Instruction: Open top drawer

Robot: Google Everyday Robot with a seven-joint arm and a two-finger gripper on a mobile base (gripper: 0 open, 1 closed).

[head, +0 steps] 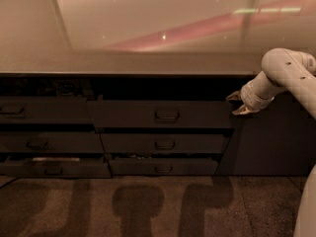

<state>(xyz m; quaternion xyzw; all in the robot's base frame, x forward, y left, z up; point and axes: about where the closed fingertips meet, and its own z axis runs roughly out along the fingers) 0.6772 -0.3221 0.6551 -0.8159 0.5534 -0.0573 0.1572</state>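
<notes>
Camera view of a drawer cabinet and a single robot arm. The white arm (289, 73) enters from the right edge, bends at a rounded elbow high beside the countertop (148, 63), and slopes down and to the left toward its wrist. The gripper (236, 104) points left and sits at the right end of the top drawer (128, 115), level with that drawer's front. Its two tan fingers (233, 97) are spread apart, one above the other, with nothing held between them (whether they touch the drawer's edge cannot be told).

The top drawer is the uppermost front of the right-hand column, directly under the countertop. It is the widest of the fronts and carries one small loop handle (167, 115) at its centre. A dark gap lies above it.

Counts:
- One arm and one gripper.
- Six dark drawer fronts, in two columns of three.
- Six handles, one on each front.

The bottom left drawer (74, 169) stands slightly out, with a pale strip showing above its front. A plain dark panel (271, 142) closes the cabinet to the right of the drawers. Three blurred shadows (138, 201) fall on the carpet (59, 211) below.
</notes>
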